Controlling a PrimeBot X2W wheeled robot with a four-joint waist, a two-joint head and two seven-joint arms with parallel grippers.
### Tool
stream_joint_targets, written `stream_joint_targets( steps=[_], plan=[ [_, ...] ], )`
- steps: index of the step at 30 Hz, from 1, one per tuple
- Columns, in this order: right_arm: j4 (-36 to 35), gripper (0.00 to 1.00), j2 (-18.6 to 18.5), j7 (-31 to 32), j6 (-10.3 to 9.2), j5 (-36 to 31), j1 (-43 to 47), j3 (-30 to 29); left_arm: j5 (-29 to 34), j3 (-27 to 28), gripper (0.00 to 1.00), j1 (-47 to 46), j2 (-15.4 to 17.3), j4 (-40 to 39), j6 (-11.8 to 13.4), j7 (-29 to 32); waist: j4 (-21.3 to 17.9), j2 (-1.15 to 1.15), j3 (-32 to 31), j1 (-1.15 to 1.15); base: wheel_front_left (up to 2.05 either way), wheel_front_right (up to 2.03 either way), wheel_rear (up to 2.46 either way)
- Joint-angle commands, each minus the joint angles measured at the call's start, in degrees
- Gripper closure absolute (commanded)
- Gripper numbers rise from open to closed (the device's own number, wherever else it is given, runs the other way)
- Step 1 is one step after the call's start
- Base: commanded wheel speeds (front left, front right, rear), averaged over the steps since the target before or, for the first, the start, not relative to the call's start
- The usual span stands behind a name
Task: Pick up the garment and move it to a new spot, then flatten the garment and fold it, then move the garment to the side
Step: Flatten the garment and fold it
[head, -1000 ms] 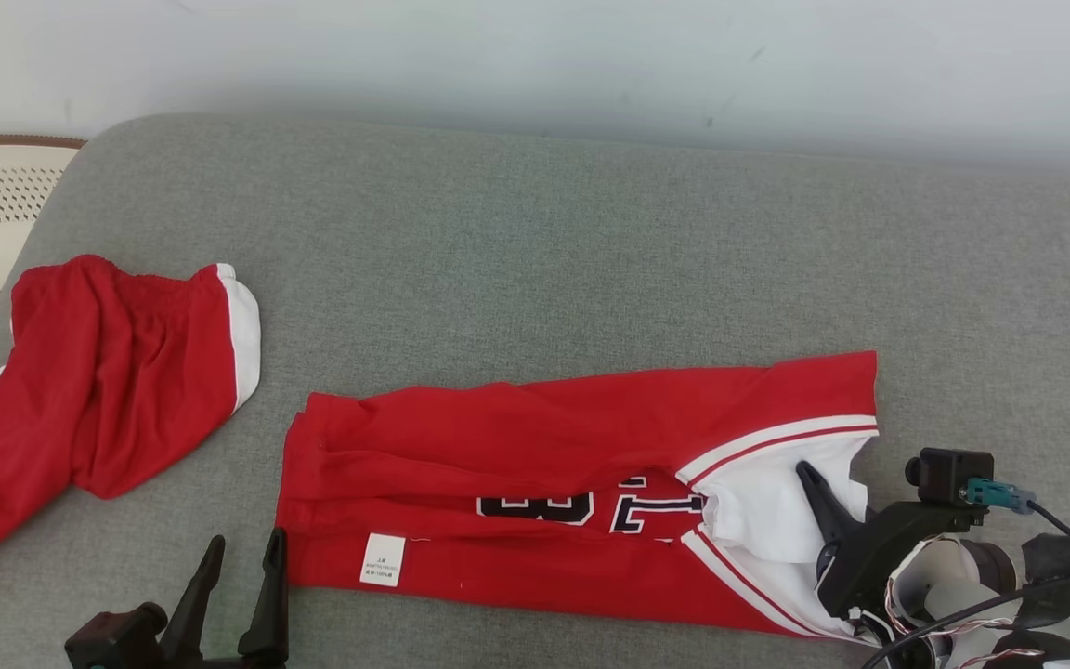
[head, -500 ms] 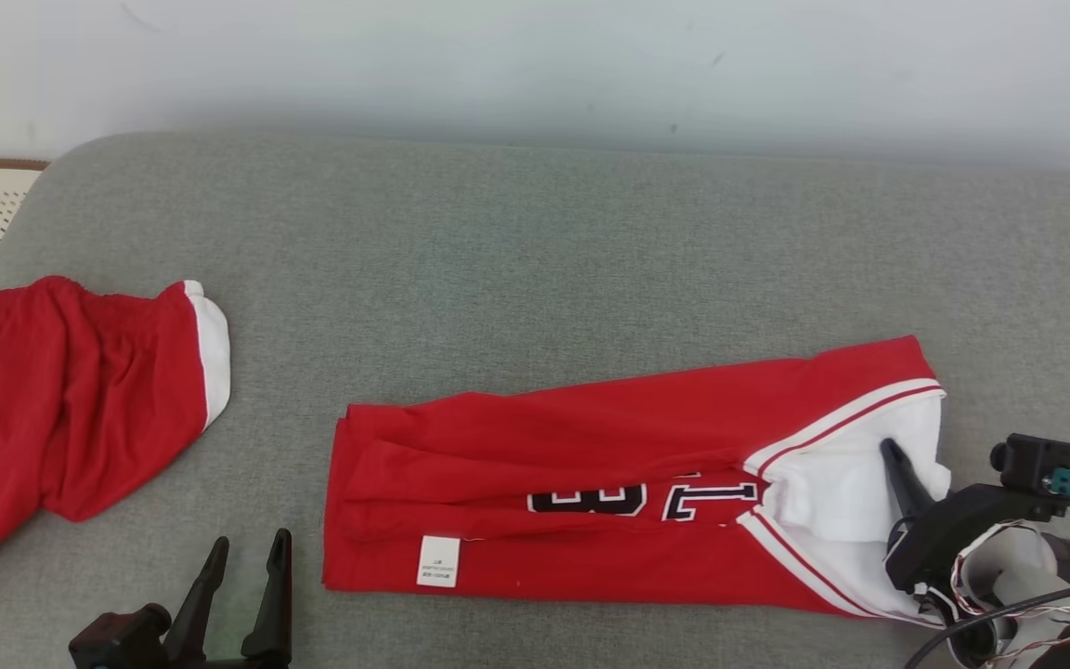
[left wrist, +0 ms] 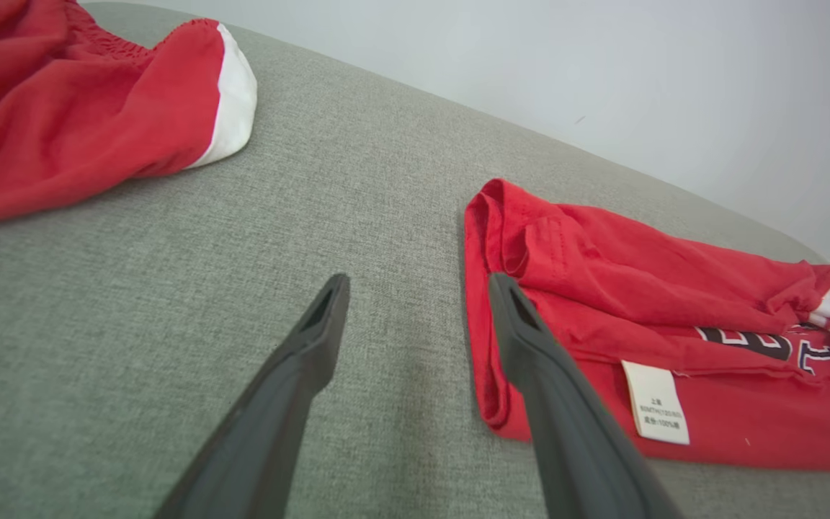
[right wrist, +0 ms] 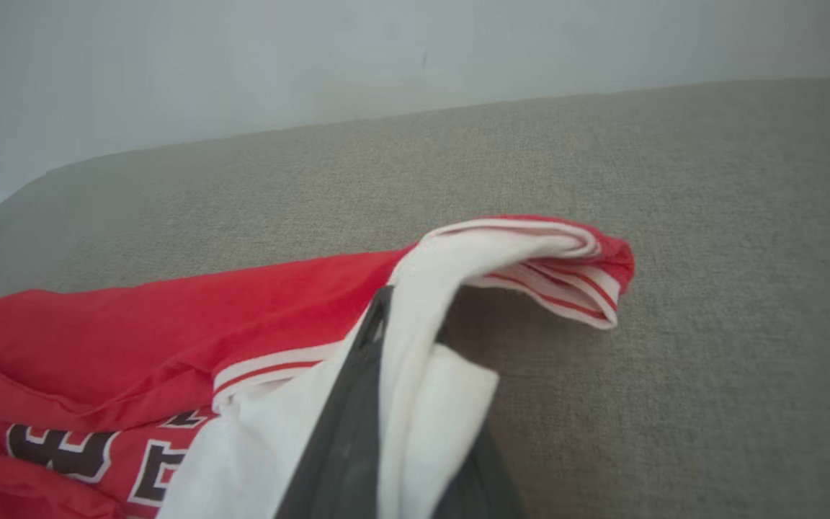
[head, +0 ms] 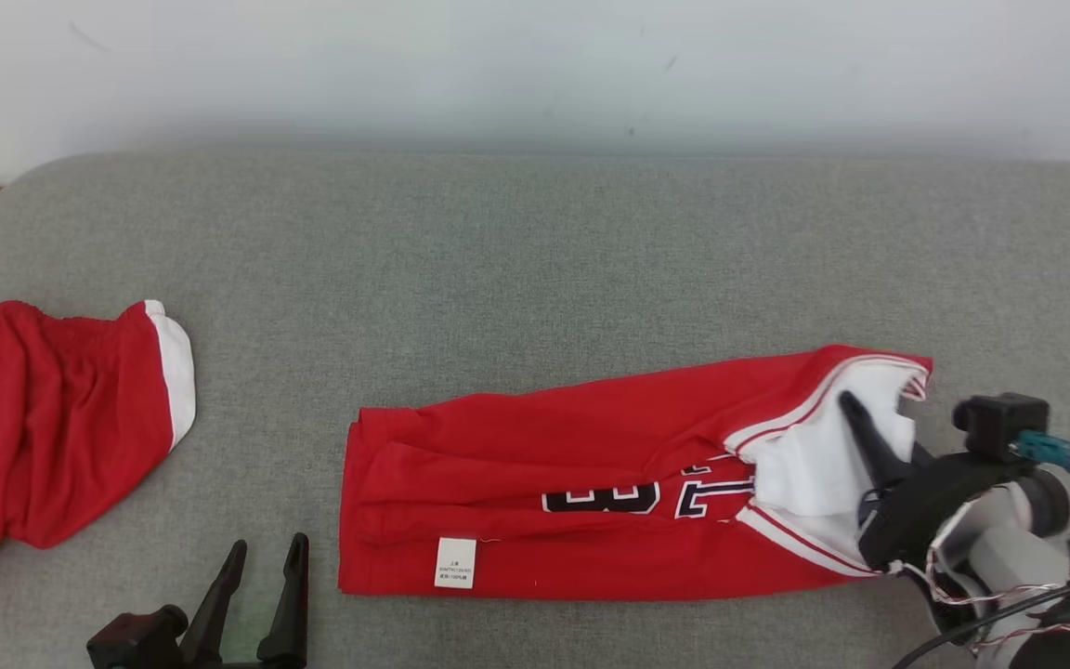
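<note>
Red jersey lower centre on grey cushion; right gripper jaws pinching its white-trimmed end, lower right, raised; left gripper jaws spread, lower left, beside its edge.

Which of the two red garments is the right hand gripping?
The folded jersey with black numerals; the right hand pinches its white-trimmed end. The other red garment lies untouched at the left.

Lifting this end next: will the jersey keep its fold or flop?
The jersey is likely floppy: its white end drapes over the shut right gripper. Probably light: thin, creased cloth. Its folds may slip open, as the open left gripper holds nothing.
</note>
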Motion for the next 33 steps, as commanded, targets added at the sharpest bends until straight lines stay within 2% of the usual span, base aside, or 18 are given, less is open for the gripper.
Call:
stream_joint_targets(
  steps=[1, 7, 15, 24, 33],
  plan=[
    [-1.06, 1.00, 0.13, -0.27, -0.07, -0.56, -0.22, 0.72, -0.14, -0.06, 0.00, 0.45, 0.20, 0.25, -0.02, -0.03, -0.18, 0.00, -0.26, 0.00, 0.00, 0.00, 0.00],
    [-8.48, 1.00, 0.65, 1.69, -0.06, -2.58, -1.43, 5.01, -0.44, -1.14, 0.00, 0.24, 0.13, 0.64, -0.02, -0.03, 0.20, 0.00, -0.91, 0.00, 0.00, 0.00, 0.00],
    [-15.23, 1.00, 2.67, 6.93, -0.06, -4.10, -2.86, 9.79, -1.12, -2.80, 0.00, 0.05, -0.25, 0.53, -0.02, -0.03, 3.02, 0.00, -0.87, 0.00, 0.00, 0.00, 0.00],
    [-14.68, 1.00, 7.50, 10.82, -0.06, -4.39, -5.93, 15.01, -1.72, -5.26, 0.00, -1.12, -1.14, 0.39, -0.02, -0.03, 7.87, 0.00, 0.13, 0.00, 0.00, 0.00, 0.00],
    [-9.68, 1.00, 11.99, 10.39, -0.06, -2.96, -8.56, 19.89, -2.25, -7.10, 0.00, -1.21, -1.57, 0.94, -0.02, -0.03, 11.30, 0.00, 0.39, 0.00, 0.00, 0.00, 0.00]
  ],
)
